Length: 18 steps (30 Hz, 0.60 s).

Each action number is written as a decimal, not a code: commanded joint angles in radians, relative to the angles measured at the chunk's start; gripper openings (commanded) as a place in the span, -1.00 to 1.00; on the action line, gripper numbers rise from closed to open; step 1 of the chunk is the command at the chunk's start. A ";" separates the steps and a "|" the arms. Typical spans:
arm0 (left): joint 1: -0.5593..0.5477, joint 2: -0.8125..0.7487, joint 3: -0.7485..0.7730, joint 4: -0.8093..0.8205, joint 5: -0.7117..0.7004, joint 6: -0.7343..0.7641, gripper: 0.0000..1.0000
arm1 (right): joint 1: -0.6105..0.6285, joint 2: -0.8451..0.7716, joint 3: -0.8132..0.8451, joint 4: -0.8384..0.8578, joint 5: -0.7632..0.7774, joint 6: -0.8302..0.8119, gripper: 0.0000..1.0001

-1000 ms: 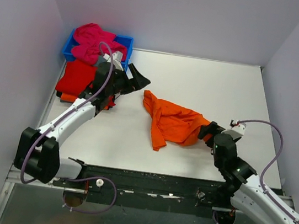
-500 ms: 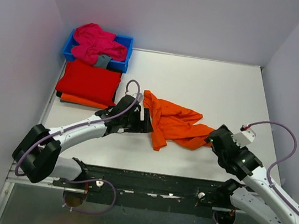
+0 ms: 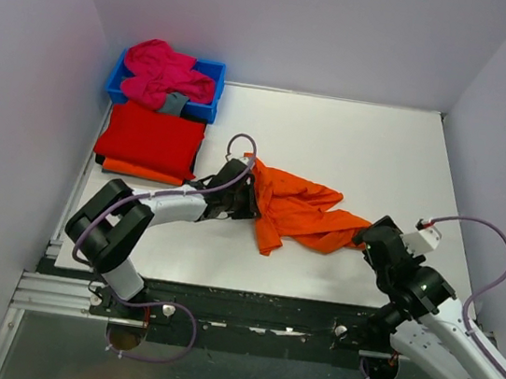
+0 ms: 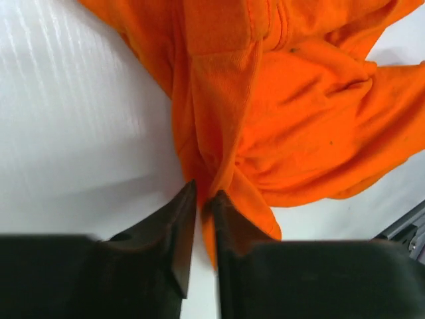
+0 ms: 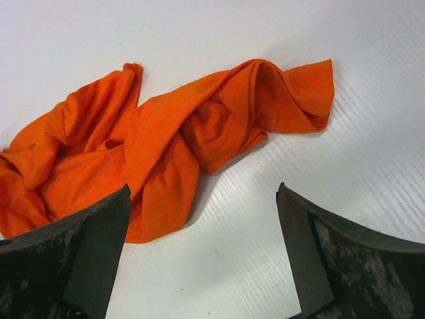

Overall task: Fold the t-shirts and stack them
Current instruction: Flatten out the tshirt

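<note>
L arm low at orange t-shirt, R arm just off it.
Top: orange t-shirt (image 3: pixel 301 213) crumpled on table, near-right of blue bin (image 3: pixel 216 85); left gripper (image 3: pixel 244 200) stretched flat to its bin-side edge, right gripper (image 3: pixel 369 236) at opposite end. L wrist: jaws nearly together, pinching a fold. R wrist: jaws wide, empty.

I see bright, even light from overhead, with a mild sheen on the white table (image 3: pixel 352 156). The orange shirt (image 3: pixel 297 210) throws only a soft, short shadow. In the left wrist view the left gripper (image 4: pixel 204 191) is dark and soft-edged; the cloth is sharp.
</note>
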<state>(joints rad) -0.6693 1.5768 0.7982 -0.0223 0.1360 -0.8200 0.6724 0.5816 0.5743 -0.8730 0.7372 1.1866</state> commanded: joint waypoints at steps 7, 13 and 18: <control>0.053 0.002 0.003 0.140 0.051 -0.028 -1.00 | 0.000 0.165 0.005 0.066 0.001 0.005 0.89; 0.192 -0.148 -0.115 0.139 0.160 -0.007 -1.00 | -0.019 0.201 0.021 0.069 0.044 0.070 0.63; 0.267 -0.257 -0.174 0.075 0.174 0.041 -1.00 | -0.065 0.287 0.094 0.094 0.008 0.012 0.59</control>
<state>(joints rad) -0.4450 1.4033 0.6678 0.0834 0.2497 -0.8265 0.6369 0.8131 0.5961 -0.8097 0.7284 1.2041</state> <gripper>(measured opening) 0.024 0.808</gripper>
